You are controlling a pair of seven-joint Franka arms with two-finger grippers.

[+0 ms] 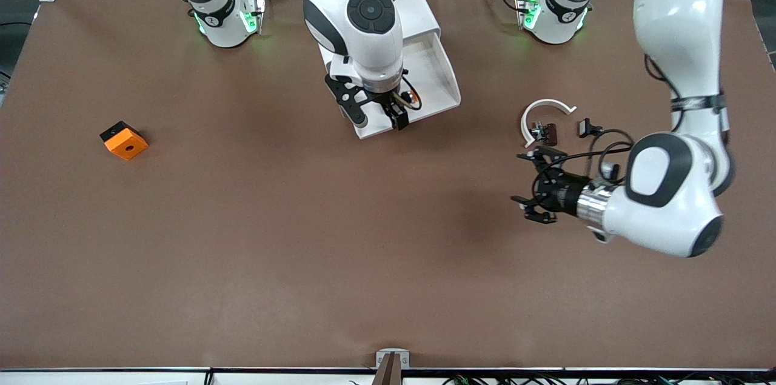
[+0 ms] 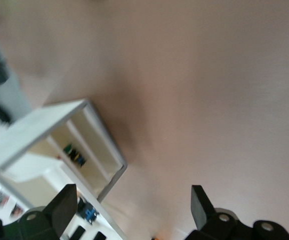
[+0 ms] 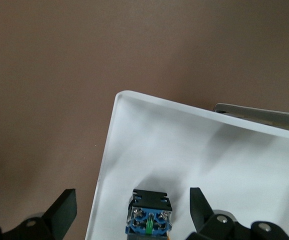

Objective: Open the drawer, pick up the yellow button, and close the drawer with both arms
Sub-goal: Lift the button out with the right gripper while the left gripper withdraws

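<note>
Drawer [image 1: 433, 79] pulled out of white cabinet [image 1: 418, 6], toward the front camera; opening step looks done. Step in hand: taking the button.

Button [image 3: 149, 212] lies in the drawer tray, near the tray's open-end corner; black-and-blue body shows in right wrist view, orange cap glimpsed in front view at [image 1: 412, 98].

Right gripper [image 1: 381, 113] hangs over the drawer's front end, fingers spread, nothing between them. Button sits between the finger lines in the wrist view, not yet touched.

Left gripper [image 1: 533, 182], in motion, is over bare worktop [image 1: 303, 251] toward the left arm's end, fingers parted, empty. Its wrist view looks at the cabinet from the side.

Also on worktop: orange block [image 1: 123, 140] toward the right arm's end; white curved piece [image 1: 542, 111] and small black clips [image 1: 544, 130] just beside the left gripper.

Next move, by my reading: right gripper lowers straight down, closes on the button body, keeps clear of the tray wall. The button is small, so a slip seems likely if off-centre
</note>
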